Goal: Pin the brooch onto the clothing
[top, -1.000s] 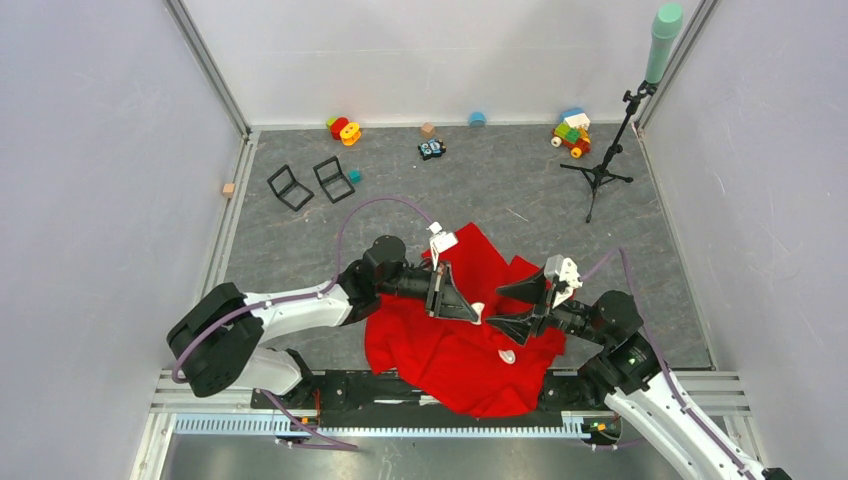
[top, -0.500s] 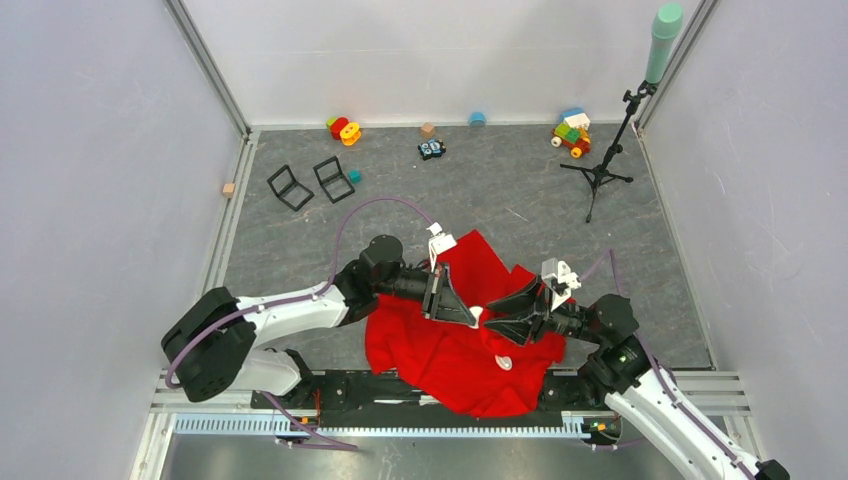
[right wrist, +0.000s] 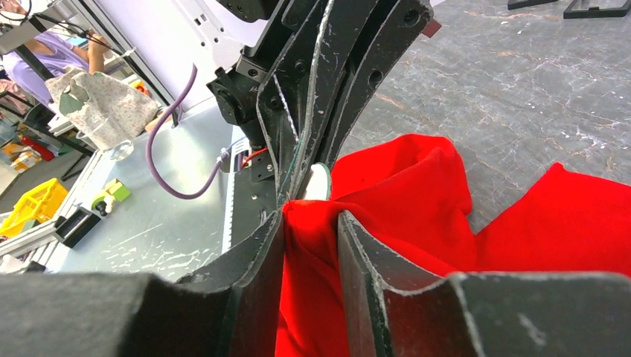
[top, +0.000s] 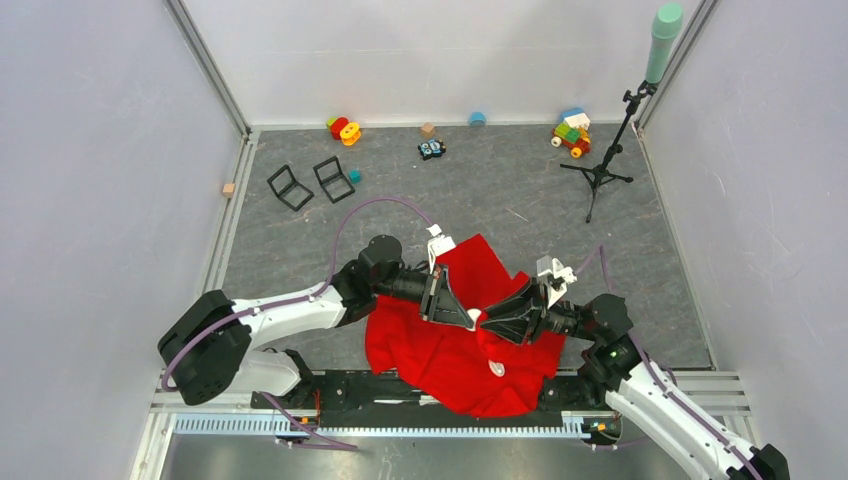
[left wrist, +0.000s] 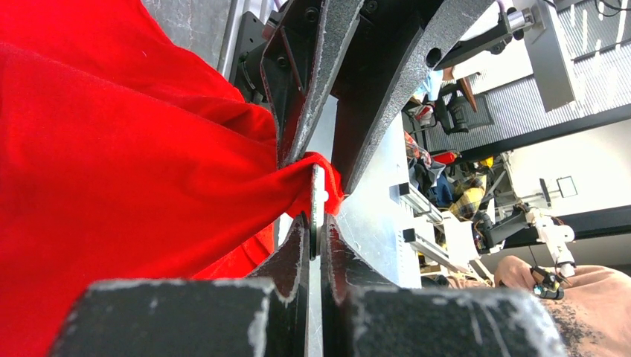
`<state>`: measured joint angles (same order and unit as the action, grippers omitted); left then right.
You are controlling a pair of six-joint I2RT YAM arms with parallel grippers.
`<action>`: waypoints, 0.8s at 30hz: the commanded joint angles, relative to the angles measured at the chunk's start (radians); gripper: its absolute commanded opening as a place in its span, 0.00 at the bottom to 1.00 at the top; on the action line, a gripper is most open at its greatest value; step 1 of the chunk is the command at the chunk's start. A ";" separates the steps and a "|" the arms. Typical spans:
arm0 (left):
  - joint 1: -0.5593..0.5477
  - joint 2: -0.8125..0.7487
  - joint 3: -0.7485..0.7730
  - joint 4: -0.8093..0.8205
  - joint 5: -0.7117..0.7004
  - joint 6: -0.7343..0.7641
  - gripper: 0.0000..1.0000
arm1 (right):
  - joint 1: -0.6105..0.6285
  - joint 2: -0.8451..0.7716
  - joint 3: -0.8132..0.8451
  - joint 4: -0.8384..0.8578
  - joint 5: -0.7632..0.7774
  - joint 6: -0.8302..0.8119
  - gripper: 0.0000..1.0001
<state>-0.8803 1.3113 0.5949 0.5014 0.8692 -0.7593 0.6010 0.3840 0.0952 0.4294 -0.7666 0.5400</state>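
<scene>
The clothing is a bright red T-shirt (top: 440, 350) crumpled on the grey floor between the arms. A small white tag (top: 496, 369) shows on it near the front. My left gripper (top: 470, 317) is shut on the brooch (left wrist: 318, 201), a thin white disc seen edge-on. The disc's top touches a raised fold of the shirt (left wrist: 149, 163). My right gripper (top: 489, 323) is closing on that fold (right wrist: 316, 245), tip to tip with my left gripper (left wrist: 318, 223). In the right wrist view the brooch (right wrist: 318, 181) shows just beyond my right gripper (right wrist: 311, 219).
A black tripod stand (top: 600, 172) with a green-topped pole stands at the back right. Toy blocks (top: 572, 132), a small toy car (top: 431, 149), red and yellow toys (top: 344, 129) and two black frames (top: 311, 184) lie along the back. A metal rail (top: 400, 423) runs along the near edge.
My right gripper has partly closed around the shirt fold at the left gripper's tip. The white tag has slid left and nearer. The left gripper has barely moved.
</scene>
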 commanded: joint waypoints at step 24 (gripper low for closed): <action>-0.035 -0.027 0.048 -0.009 0.045 0.044 0.02 | 0.000 0.271 -0.036 0.120 0.064 0.078 0.13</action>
<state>-0.8803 1.3102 0.5949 0.3943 0.8341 -0.7231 0.6029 0.6102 0.0772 0.5377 -0.7834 0.6178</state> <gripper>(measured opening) 0.053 0.253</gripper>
